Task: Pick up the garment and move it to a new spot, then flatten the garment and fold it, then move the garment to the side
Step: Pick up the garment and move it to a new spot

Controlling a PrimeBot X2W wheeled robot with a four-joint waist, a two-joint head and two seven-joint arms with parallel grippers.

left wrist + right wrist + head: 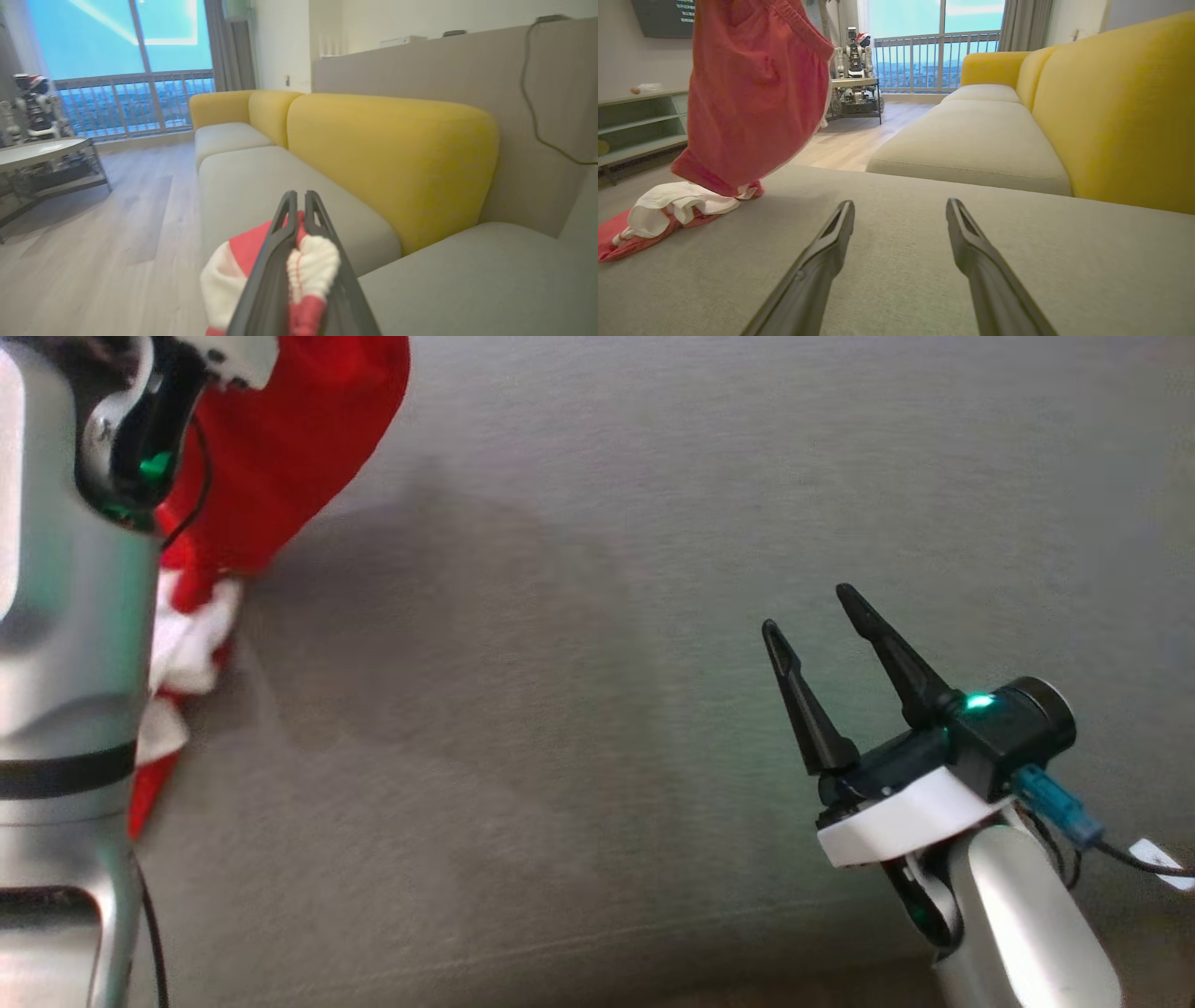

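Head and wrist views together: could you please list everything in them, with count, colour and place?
garment: one, red with white trim, hanging, lower end bunched on the nearest seat cushion
seat cushions: three, grey, in a row towards the window
yellow cushions: three, along the sofa's back and far end
coffee table: one, pale top, by the window
robot: one, white and dark, behind the coffee table
shelf unit: one, pale grey, against the wall
cable: one, dark, on the panel behind the sofa
left gripper: one, dark, shut on the garment
right gripper: one, dark, open above the nearest cushion
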